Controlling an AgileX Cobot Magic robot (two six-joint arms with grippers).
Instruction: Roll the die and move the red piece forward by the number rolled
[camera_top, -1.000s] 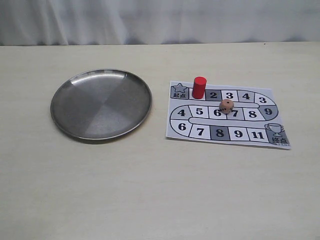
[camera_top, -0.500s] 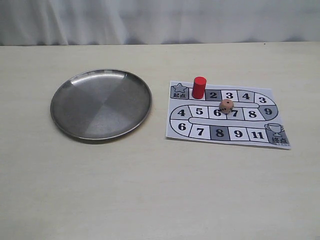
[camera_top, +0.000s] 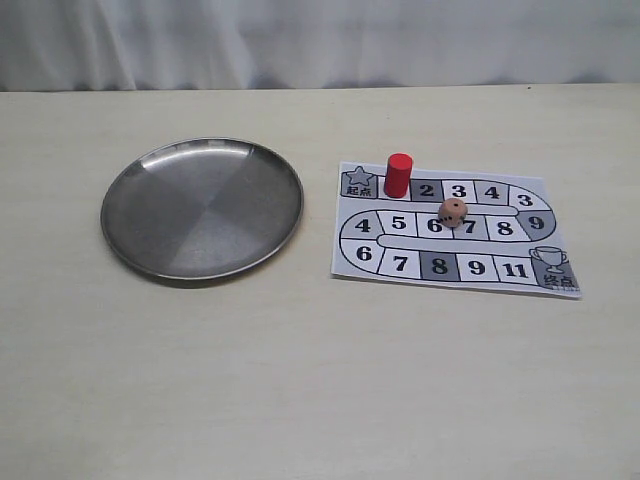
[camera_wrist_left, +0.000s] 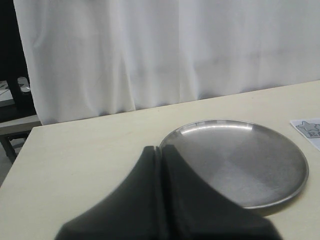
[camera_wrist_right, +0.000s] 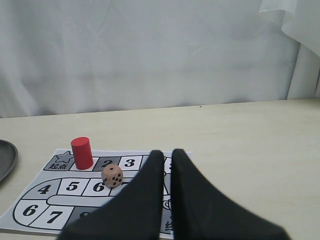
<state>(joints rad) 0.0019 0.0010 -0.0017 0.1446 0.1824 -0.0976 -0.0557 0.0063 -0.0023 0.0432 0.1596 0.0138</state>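
Observation:
The red piece (camera_top: 398, 175) stands upright on the numbered paper board (camera_top: 400, 243), on the square between the star square and the 2. The die (camera_top: 453, 212) lies on the board's middle row, between the 6 and the 7. Neither gripper shows in the exterior view. In the right wrist view my right gripper (camera_wrist_right: 167, 151) is shut with nothing held, and it hangs short of the die (camera_wrist_right: 112, 176) and the red piece (camera_wrist_right: 82, 153). My left gripper (camera_wrist_left: 160, 148) is shut and empty beside the metal plate (camera_wrist_left: 280, 165).
A round steel plate (camera_top: 200, 208) with nothing in it lies on the cream table to the left of the board. A white curtain hangs behind the table's far edge. The board (camera_wrist_right: 45, 202) has one corner showing in the left wrist view.

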